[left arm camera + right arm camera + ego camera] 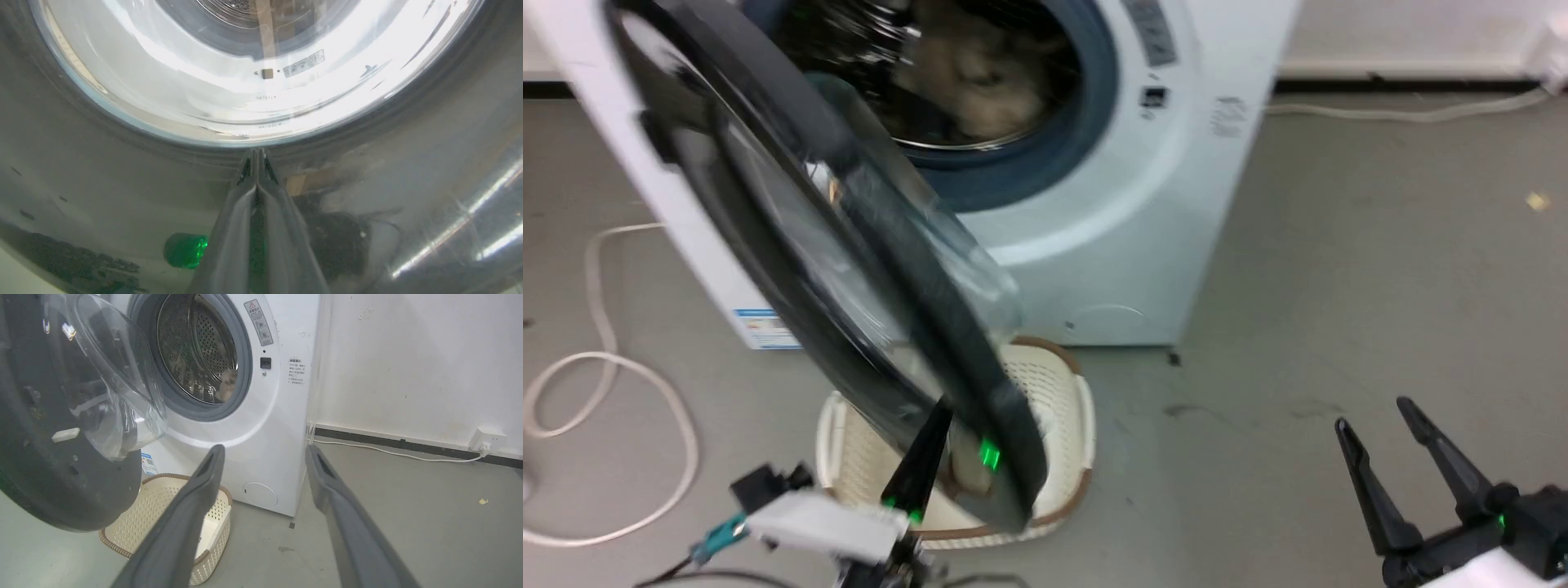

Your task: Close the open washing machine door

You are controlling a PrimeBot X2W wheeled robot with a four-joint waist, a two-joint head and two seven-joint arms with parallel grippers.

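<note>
At the lower right of the head view, the right claw (1374, 416) hangs over the grey floor (1339, 245) with its two fingers spread apart. At lower centre, the left claw (938, 416) points up the frame. In its wrist view its fingers are pressed together, and the tips seem to touch the dark rim of the washing machine door (102, 183).

The door (849, 269) stands half open, nearly edge-on. Its long axis slants from the hinge side at upper left down to the free edge at lower centre, above a cream basket (1062, 392). The glass bowl bulges right, toward the drum. Behind it, the white washing machine (1143, 229) fills the top of the frame.
</note>
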